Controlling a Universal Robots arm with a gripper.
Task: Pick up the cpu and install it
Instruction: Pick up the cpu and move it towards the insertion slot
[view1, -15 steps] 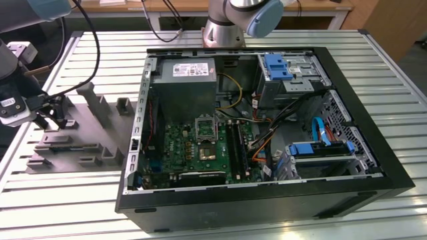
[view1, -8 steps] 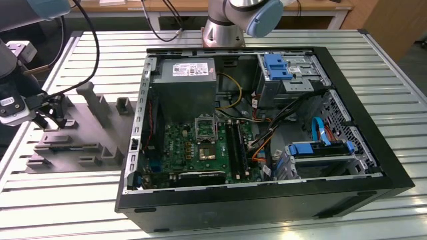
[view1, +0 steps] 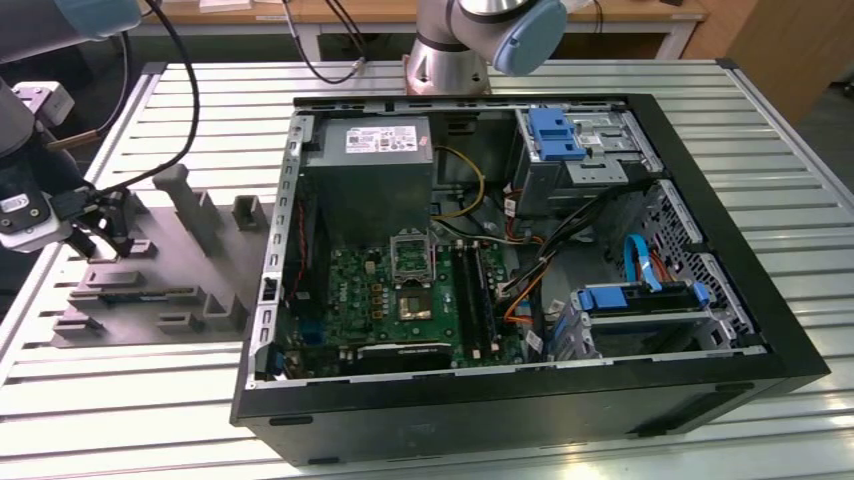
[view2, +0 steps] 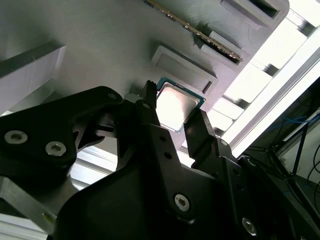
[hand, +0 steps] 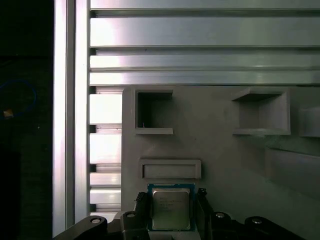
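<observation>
Your gripper (view2: 173, 109) is closed down narrow, and its two fingers (view2: 150, 117) press against opposite edges of the cpu (hand: 171, 209), so as far as both wrist views show, it has hold of the cpu by its thin sides. The cpu sits level between the fingers, low over the grey tray (hand: 220, 150), at the end of the tray farthest from the computer case (view1: 534, 400) in the exterior view. The main risk is that grip. The edges give little to bite on, so a jolt or a slightly skewed squeeze could let the cpu tilt or slip out. A low rectangular block (hand: 170, 169) stands just beside the cpu, and a sideways drift could catch a corner on it. The socket (view1: 414, 305) lies well apart, on the green board (view1: 387, 290) deep inside the case, so you risk clipping the case wall or the cables on the way. A cpu set down turned or off square could damage the socket. I cannot tell whether the socket's frame stands open. By count: one arm, one gripper, two fingers, one cpu, one tray, one block, two square pockets (hand: 154, 112) in the first wrist view, one slatted table (view1: 134, 400), one case, one board, one socket.
</observation>
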